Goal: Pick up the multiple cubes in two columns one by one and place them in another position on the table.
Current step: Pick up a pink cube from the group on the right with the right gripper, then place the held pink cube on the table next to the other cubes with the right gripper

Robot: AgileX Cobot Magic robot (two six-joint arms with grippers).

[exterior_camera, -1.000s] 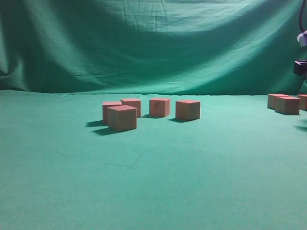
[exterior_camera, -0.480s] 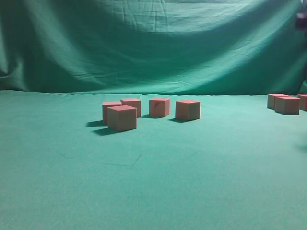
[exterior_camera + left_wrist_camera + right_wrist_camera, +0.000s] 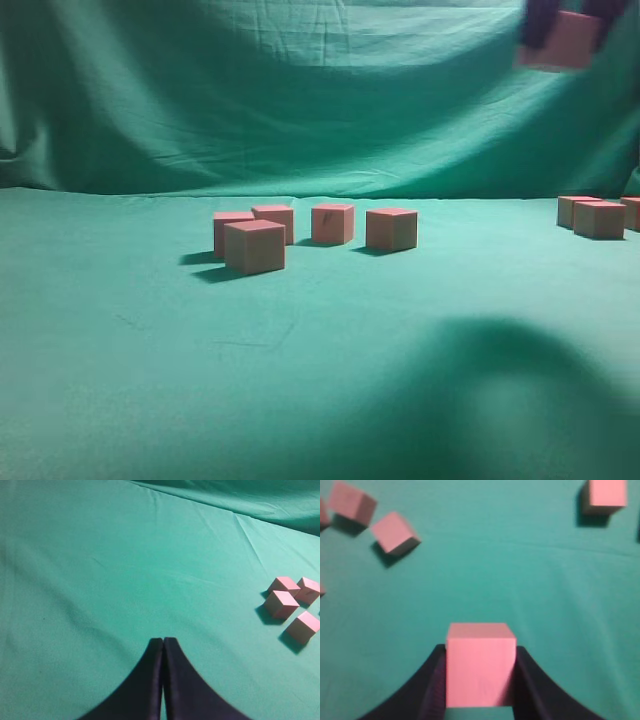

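From the room, the right gripper (image 3: 565,25) hangs high at one o'clock, pinching a cube (image 3: 567,42); five cubes (image 3: 254,246) sit mid-table (image 3: 320,400). Left wrist: the left gripper (image 3: 163,642) is pressed together, idle. Right wrist: cube squarely clamped; best lower it level onto bare cloth, clear of neighbours. No writing visible.

Nine small tan-pink wooden cubes with red tops show in the exterior view: five grouped mid-worktop (image 3: 254,247), three at the right edge (image 3: 599,219), and one raised at the upper right (image 3: 568,41). There is one green cloth-covered worktop (image 3: 320,400). Two dark end effectors appear, one in each wrist view (image 3: 163,641) (image 3: 480,652).
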